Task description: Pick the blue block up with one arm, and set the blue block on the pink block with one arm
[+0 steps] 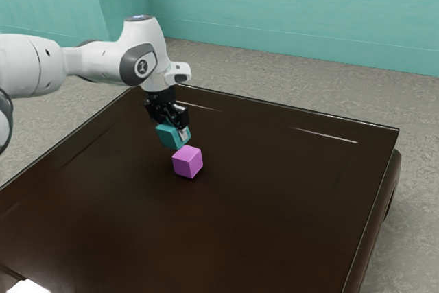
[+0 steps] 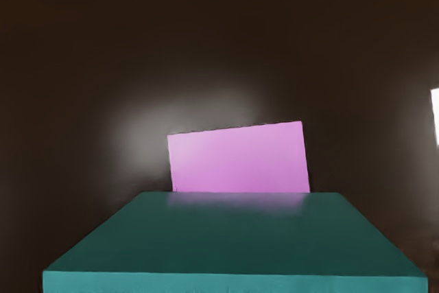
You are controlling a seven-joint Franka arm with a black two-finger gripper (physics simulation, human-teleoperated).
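Big dark table point(image 1: 288, 197), white arm point(image 1: 89, 60) reaching over it from the exterior view's left, and the tool point(image 1: 174, 127) is clamped on the blue block point(image 1: 166, 138), tilted, off the surface! The pink block point(image 1: 187, 162) sits just below; whether their corners touch, I can't tell. In the wrist view the blue block point(image 2: 240, 238) is cut off and hides the pink block's point(image 2: 236, 159) near part.

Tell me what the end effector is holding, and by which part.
The blue block. The end effector is shut on its upper part, with a finger on each of two opposite sides. It hangs close above the pink block.
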